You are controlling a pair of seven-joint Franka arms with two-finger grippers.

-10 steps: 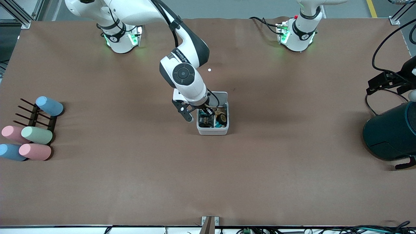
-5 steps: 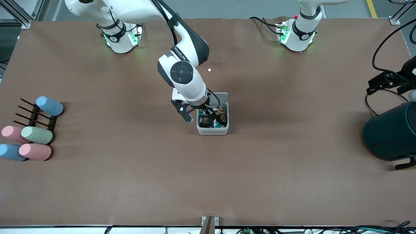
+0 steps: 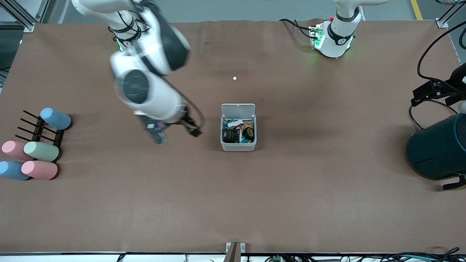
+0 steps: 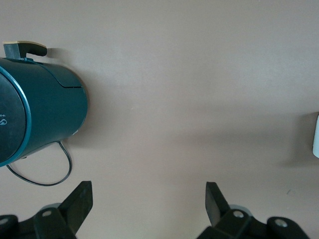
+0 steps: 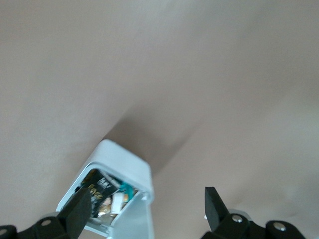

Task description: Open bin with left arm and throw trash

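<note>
Bin [image 3: 238, 145]: small white square box, near the middle of the table [image 3: 291, 203], lid [image 3: 238, 108] swung up and standing at the edge toward the robots' bases. Also seen in the right wrist view [image 5: 119, 174], lid raised.

Contents: black printed snack packet [image 3: 230, 135], black tape roll [image 3: 249, 133], a beige looped band [image 3: 247, 125] partly hidden beside the roll, plus a scrap of white and teal material [image 3: 233, 124]. All lay inside the bin.

Right claw [image 3: 174, 135]: in the air over bare table, beside the bin toward the right arm's end; fingers spread wide, nothing between them.

Left claw [image 4: 148, 201]: seen in its wrist view and at the right edge of the front view, over bare table near the dark teal cylinder [image 3: 437, 149]; fingers spread wide, holding nothing. That arm waited.

Other items: five pastel cylinders [image 3: 40, 151] lying around a black pronged rack [image 3: 36, 129] at the right arm's end of the table; a small white dot [image 3: 235, 78] on the table between the bin and the bases.
</note>
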